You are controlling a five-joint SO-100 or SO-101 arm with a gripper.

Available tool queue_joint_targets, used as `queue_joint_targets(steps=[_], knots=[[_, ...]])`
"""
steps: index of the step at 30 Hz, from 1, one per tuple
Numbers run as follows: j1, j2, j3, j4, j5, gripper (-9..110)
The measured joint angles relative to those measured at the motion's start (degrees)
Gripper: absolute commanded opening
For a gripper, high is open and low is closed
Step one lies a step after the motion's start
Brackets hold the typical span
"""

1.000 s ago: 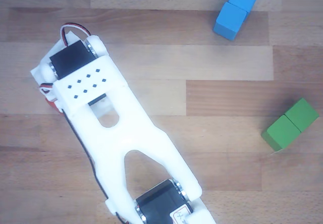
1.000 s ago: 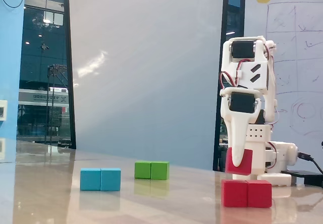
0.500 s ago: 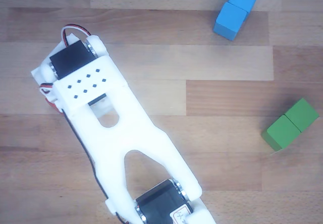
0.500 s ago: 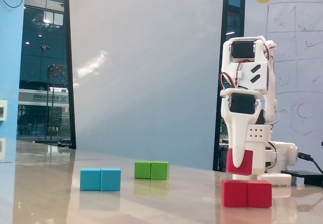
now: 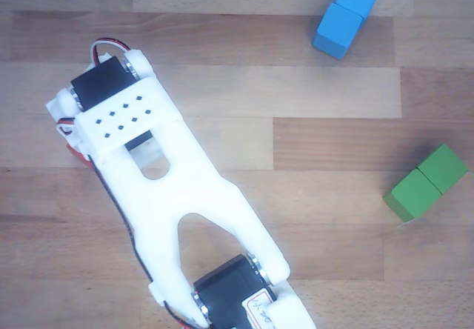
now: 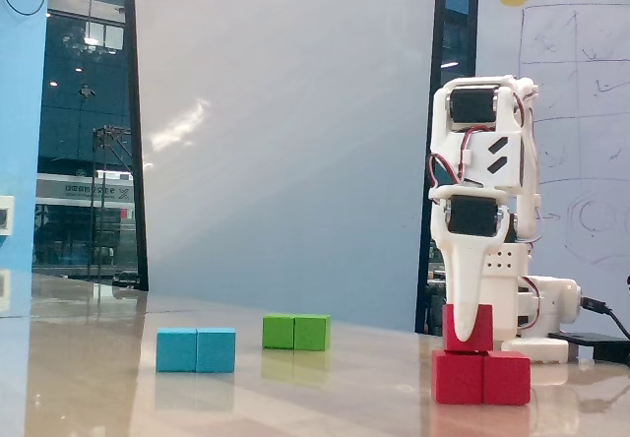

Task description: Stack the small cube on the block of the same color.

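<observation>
Fixed view | jaws closed on small cube [image 6: 469, 328] | cube resting on red block [image 6: 481, 377], left half

Over on the wooden table [image 5: 333, 114], a blue double block [image 6: 196, 349] lies flat, two cubes joined end to end. Beyond it in the fixed view, a little to its right, sits a green double block [image 6: 295, 332], also flat, well apart from the blue one. From the other view the blue block [image 5: 346, 15] lies at the top edge, tilted diagonally, and the green block [image 5: 425, 182] lies lower at the right, tilted the same way. Behind stands a whiteboard [image 6: 576, 112] with faint sketches.
</observation>
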Motion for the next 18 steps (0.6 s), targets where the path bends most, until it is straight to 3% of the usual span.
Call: queue_joint_targets(steps=[18], knots=[[0.0, 0.0, 0.0, 0.0, 0.1, 17]])
